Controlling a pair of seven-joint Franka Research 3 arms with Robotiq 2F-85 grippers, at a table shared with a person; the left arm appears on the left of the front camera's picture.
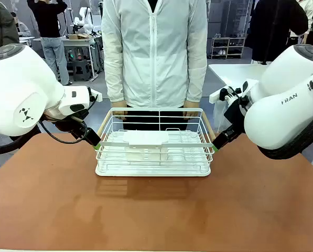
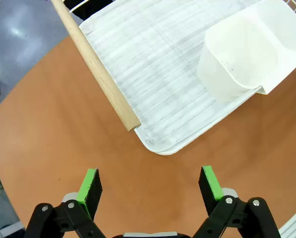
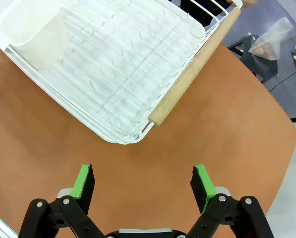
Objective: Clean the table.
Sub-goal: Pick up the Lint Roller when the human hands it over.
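Observation:
The table [image 1: 156, 215] is a wide reddish-brown top with a white wire basket [image 1: 153, 153] standing at the middle of its far edge. The basket has a wooden handle [image 2: 98, 69] along each short side, a ribbed white tray and a white cup holder [image 2: 239, 54] inside. My left gripper [image 1: 97, 145] hovers at the basket's near left corner, open and empty [image 2: 150, 178]. At the near right corner my right gripper [image 1: 215, 147] is also open [image 3: 144, 178], close to the other wooden handle [image 3: 192, 69]. A person's hands [image 1: 119, 111] rest on the basket's far rim.
A person in a white jacket [image 1: 153, 52] stands at the far edge behind the basket. A white table [image 1: 240, 71] is off to the back right, and a plastic bag [image 3: 269, 42] sits on a black stool beyond the table's right edge.

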